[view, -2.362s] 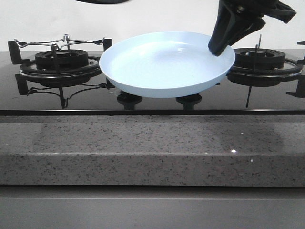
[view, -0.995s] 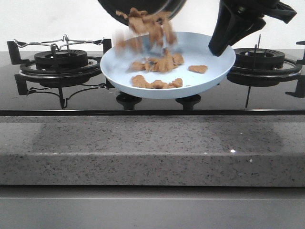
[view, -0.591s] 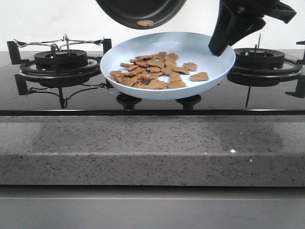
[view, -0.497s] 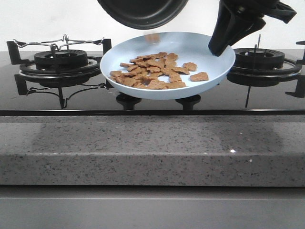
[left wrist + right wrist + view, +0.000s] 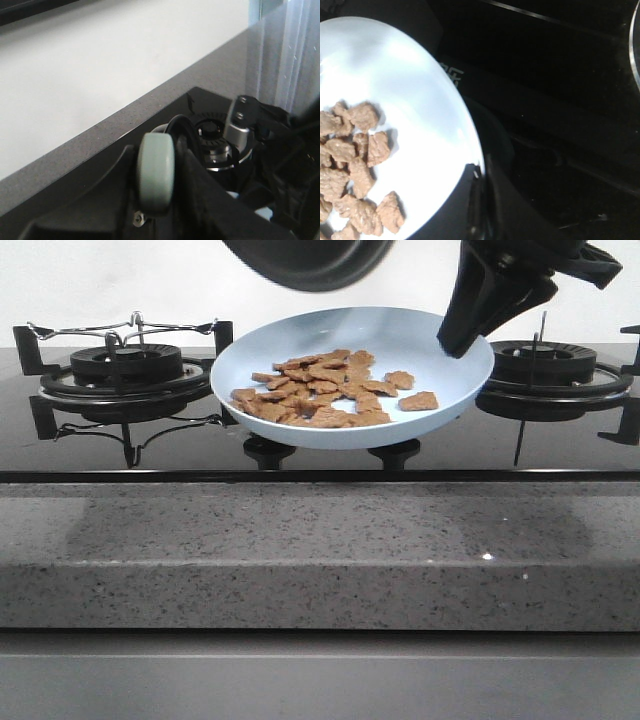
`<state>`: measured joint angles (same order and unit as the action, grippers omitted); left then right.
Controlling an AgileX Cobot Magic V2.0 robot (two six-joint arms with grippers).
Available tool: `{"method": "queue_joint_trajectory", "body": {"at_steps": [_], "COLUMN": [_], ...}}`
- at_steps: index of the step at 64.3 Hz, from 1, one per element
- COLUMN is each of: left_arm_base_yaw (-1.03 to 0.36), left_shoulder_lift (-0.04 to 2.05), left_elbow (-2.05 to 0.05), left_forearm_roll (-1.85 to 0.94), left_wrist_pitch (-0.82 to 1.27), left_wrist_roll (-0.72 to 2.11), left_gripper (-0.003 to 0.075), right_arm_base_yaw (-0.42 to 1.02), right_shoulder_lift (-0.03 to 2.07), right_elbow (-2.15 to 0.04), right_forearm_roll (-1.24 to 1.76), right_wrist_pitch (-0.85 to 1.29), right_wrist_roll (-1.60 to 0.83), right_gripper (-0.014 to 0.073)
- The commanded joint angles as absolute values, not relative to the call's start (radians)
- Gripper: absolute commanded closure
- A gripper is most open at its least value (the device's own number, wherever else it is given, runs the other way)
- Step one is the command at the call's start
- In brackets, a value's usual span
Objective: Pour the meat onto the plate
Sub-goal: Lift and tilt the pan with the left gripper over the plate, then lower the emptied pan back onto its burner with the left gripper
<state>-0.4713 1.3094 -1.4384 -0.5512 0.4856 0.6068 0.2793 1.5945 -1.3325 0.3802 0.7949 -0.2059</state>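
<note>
The meat [image 5: 322,389] lies in a loose pile on the plate [image 5: 400,332], toward the side away from the right gripper [image 5: 462,335], whose fingers pinch the plate's rim. The pan [image 5: 310,260] hangs above the far rim, held by the left gripper; I cannot tell how its fingers stand. The pouring looks done. There is open room above for lifting the pan away.

Smooth, perhaps ceramic plate [image 5: 420,415]; glossy black stovetop [image 5: 200,445]; speckled matt stone counter [image 5: 320,550].

Apart from a white printed mark with the character 乐 on the dark surface beside the plate, no text, label, brand or number can be read anywhere.
</note>
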Motion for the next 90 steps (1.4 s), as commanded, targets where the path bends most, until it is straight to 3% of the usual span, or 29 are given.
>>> {"method": "queue_joint_trajectory", "body": {"at_steps": [1, 22, 31, 56, 83, 90], "left_arm_base_yaw": [-0.368, 0.162, 0.285, 0.315, 0.320, 0.320], "left_shoulder_lift": [1.273, 1.390, 1.487, 1.699, 1.739, 1.739], "left_elbow": [-1.473, -1.340, -1.269, -1.272, -1.272, -1.272], "left_forearm_roll": [-0.748, -1.542, -1.798, -1.864, -1.864, -1.856], "left_wrist_pitch": [0.410, 0.774, 0.880, 0.919, 0.844, 0.828], "left_wrist_roll": [0.597, 0.728, 0.781, 0.774, 0.783, 0.785], "left_gripper": [0.0740, 0.0740, 0.0741, 0.0741, 0.0738, 0.0671], "right_arm_base_yaw": [0.278, 0.278, 0.278, 0.278, 0.278, 0.278], "right_shoulder_lift": [1.551, 1.551, 1.551, 1.551, 1.551, 1.551], "right_elbow": [-1.357, -1.357, -1.357, -1.357, -1.357, -1.357], "right_forearm_roll": [0.413, 0.413, 0.413, 0.413, 0.413, 0.413], "right_wrist_pitch": [0.756, 0.756, 0.756, 0.756, 0.756, 0.756], "right_wrist_roll": [-0.214, -0.214, -0.214, -0.214, -0.214, -0.214], "right_gripper": [0.0654, 0.0654, 0.0654, 0.0654, 0.0654, 0.0654]}}
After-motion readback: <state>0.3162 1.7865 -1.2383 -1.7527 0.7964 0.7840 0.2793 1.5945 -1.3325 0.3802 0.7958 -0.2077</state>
